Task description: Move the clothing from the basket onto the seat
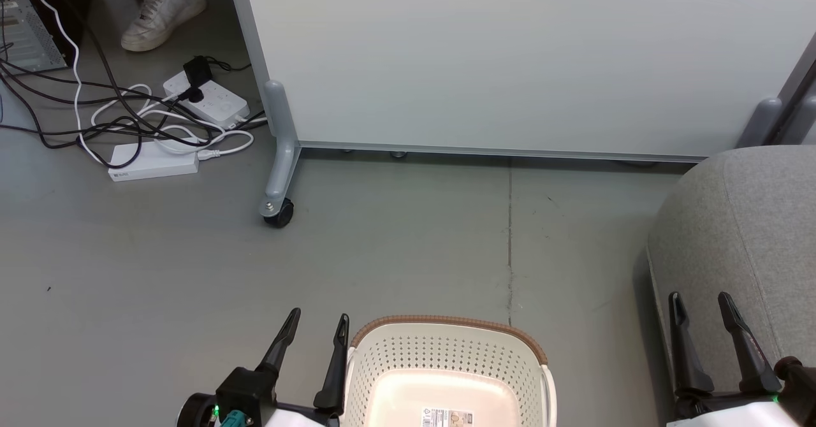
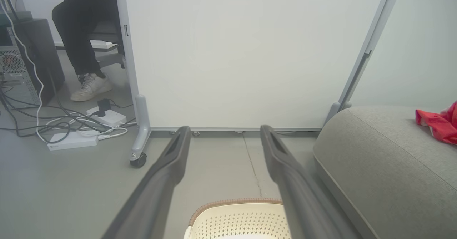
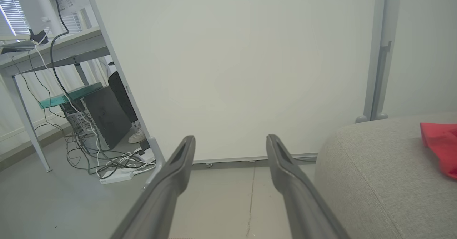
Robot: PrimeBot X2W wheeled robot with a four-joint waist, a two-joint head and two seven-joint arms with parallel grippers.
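Head view: the basket (image 1: 446, 357) sits on the floor at bottom centre, its pale bottom and label (image 1: 447, 417) showing. The left gripper (image 1: 319, 315) hangs just beside the basket's left rim, its fingers spread and holding nothing. The right gripper (image 1: 699, 297) is at lower right, in front of the seat (image 1: 739, 236), its fingers likewise apart and bare. A wheeled panel (image 1: 510, 57) stands behind; cables (image 1: 127, 127) and a person's white shoe (image 1: 159, 13) are at upper left

Left wrist view: the fingers gape above the basket's far rim; red clothing (image 2: 437, 123) lies on the seat at the right edge

Right wrist view: the fingers are wide apart with floor between them; the clothing lies on top of the seat, far right
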